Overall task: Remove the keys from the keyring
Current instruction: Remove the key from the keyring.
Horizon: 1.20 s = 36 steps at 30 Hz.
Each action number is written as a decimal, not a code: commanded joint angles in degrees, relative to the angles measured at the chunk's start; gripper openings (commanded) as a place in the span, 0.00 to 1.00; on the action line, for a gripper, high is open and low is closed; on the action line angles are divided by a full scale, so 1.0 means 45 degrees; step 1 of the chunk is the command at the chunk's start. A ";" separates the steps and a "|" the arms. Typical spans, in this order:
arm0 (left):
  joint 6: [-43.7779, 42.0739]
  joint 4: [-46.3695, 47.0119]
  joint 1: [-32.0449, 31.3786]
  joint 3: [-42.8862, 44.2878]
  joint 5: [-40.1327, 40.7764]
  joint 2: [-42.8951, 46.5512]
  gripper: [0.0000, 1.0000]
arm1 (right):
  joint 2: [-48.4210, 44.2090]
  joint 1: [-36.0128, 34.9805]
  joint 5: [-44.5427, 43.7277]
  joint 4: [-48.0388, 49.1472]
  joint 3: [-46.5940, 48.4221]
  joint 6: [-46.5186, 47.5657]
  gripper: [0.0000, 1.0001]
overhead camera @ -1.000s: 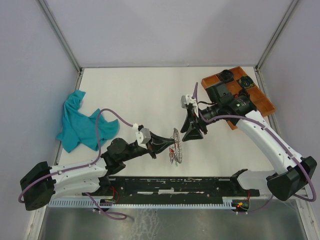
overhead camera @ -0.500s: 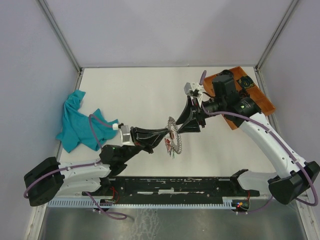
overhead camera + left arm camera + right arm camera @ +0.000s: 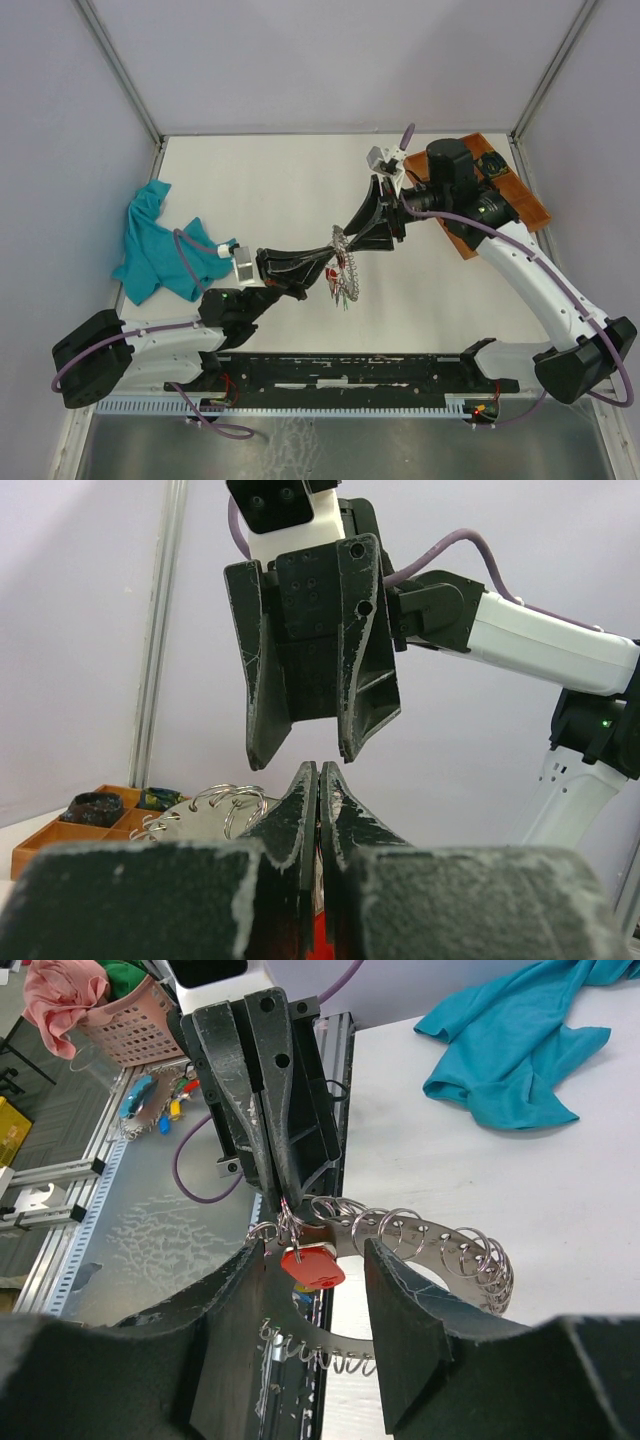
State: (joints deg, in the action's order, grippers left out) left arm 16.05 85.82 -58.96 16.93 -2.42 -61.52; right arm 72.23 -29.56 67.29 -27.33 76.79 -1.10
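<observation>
The keyring (image 3: 343, 258) is a flat silver ring edged with many small wire loops, held up off the table. My left gripper (image 3: 322, 263) is shut on its rim, and the same pinch shows in the left wrist view (image 3: 318, 778). In the right wrist view the keyring (image 3: 455, 1245) curves to the right, and a key with a red tag (image 3: 312, 1266) hangs from a loop just below the left fingertips (image 3: 283, 1188). More keys (image 3: 343, 288) dangle under the ring. My right gripper (image 3: 315, 1295) stands open, its fingers either side of the red tag.
A teal cloth (image 3: 160, 245) lies at the table's left. A brown tray (image 3: 520, 200) with dark items sits at the back right, behind the right arm. Off the table's near edge are a metal rail (image 3: 70, 1220) and a pink basket (image 3: 125, 1025).
The left gripper has carried the keyring up and slightly back-left. The right gripper has swung back and left with it, closing in over the ring. Neither gripper has changed its opening.
</observation>
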 commanded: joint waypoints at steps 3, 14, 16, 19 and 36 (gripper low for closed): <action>0.0368 0.0837 -0.0038 0.0380 0.0341 0.0319 0.03 | 0.0146 -0.0655 -0.0153 0.0381 -0.0035 0.0692 0.49; 0.0475 0.0698 -0.0024 0.0262 0.0341 0.0348 0.03 | 0.0426 -0.1244 -0.0321 0.0032 -0.0137 0.1528 0.24; 0.0475 0.0691 -0.0028 0.0243 0.0341 0.0350 0.03 | 0.0368 -0.1244 -0.0276 -0.0017 -0.0132 0.1668 0.14; 0.0495 0.0596 -0.0029 0.0242 0.0346 0.0330 0.03 | 0.0248 -0.1244 -0.0075 -0.0047 -0.0152 0.1833 0.01; -0.1978 -0.9963 -0.0013 0.1665 0.0009 0.4184 0.50 | 0.0502 -0.1230 -0.2433 -0.6251 0.1328 0.7149 0.01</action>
State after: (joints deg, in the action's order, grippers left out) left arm 14.11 61.69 -58.96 19.31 -1.65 -48.38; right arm 73.56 -34.87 59.22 -45.08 77.49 20.16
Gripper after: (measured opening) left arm 0.474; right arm 0.015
